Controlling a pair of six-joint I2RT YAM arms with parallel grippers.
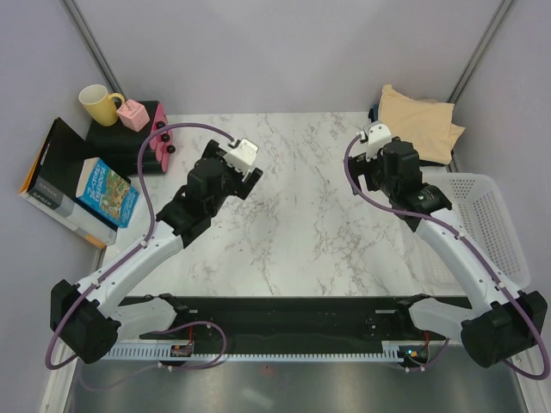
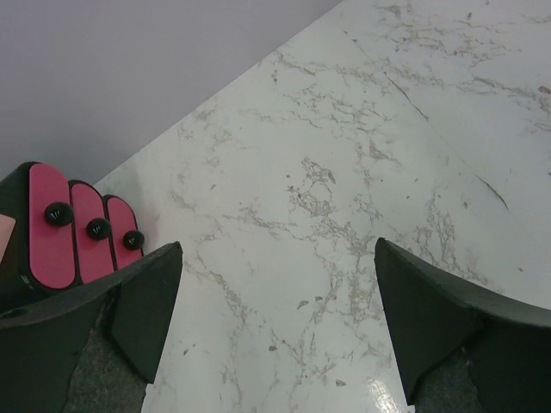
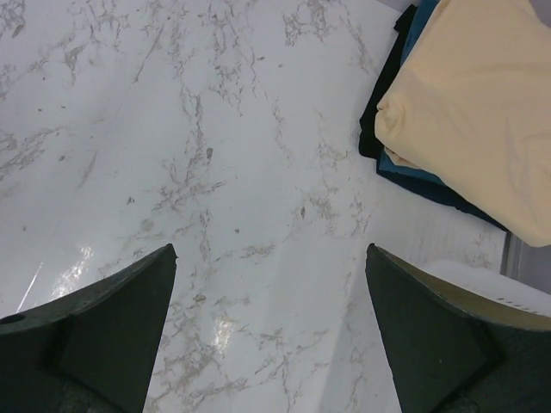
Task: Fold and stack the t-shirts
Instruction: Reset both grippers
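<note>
T-shirts (image 1: 419, 123) seen stacked at far right corner of marble table (image 1: 293, 232); cream on top, teal + black edges seen beneath. White basket (image 1: 492, 219) set just near of stack. L gripper (image 2: 275, 323) held over bare marble, far left; jaws spread wide, nothing gripped. R gripper (image 3: 269, 323) held just left of stack; jaws wide apart, nothing gripped.

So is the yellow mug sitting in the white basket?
No, the yellow mug stands at the far left corner, while the white basket is over on the right.
</note>
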